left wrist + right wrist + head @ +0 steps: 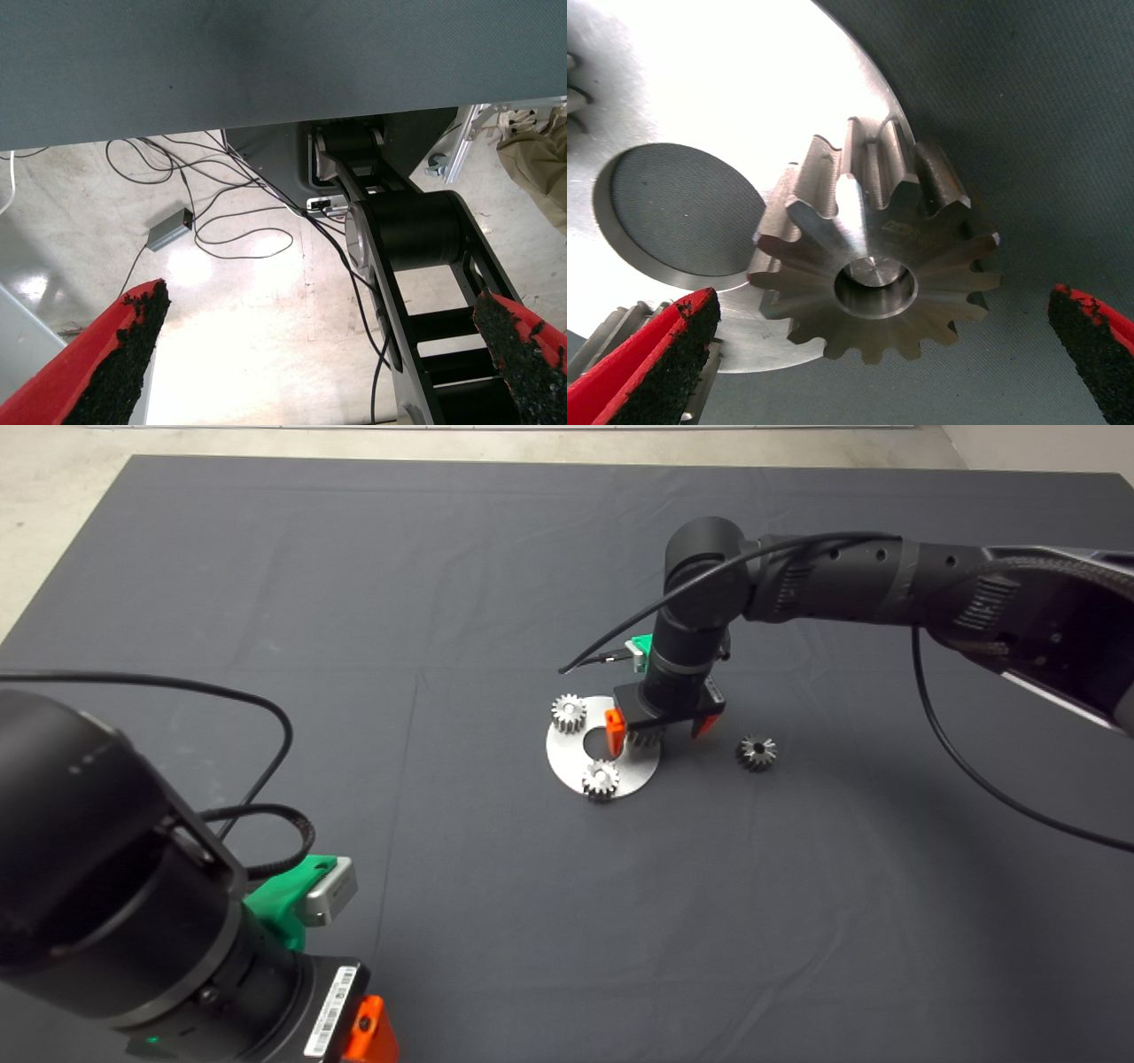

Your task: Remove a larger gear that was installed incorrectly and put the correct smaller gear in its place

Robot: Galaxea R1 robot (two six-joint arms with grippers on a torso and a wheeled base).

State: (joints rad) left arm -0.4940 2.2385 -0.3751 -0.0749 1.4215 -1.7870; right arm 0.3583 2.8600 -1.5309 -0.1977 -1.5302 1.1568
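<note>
The larger gear (pixel 877 248), shiny silver with flaring teeth, sits on the edge of a round silver plate (pixel 744 80), with a pin showing in its centre hole. My right gripper (pixel 881 301) is open and hangs straight over it, one finger on each side, neither touching. In the head view the right gripper (pixel 660 731) hides most of that gear (pixel 644 738). The smaller gear (pixel 756 752), dark grey, lies on the mat just right of the plate (pixel 567 757). My left gripper (pixel 368 1027) is parked at the lower left and open.
Two small pale gears (pixel 568 713) (pixel 601 779) sit on the plate's far-left and near edges, around its round centre hole (pixel 678 208). The left wrist view shows the floor with loose cables (pixel 239 235) and a small grey box (pixel 170 228).
</note>
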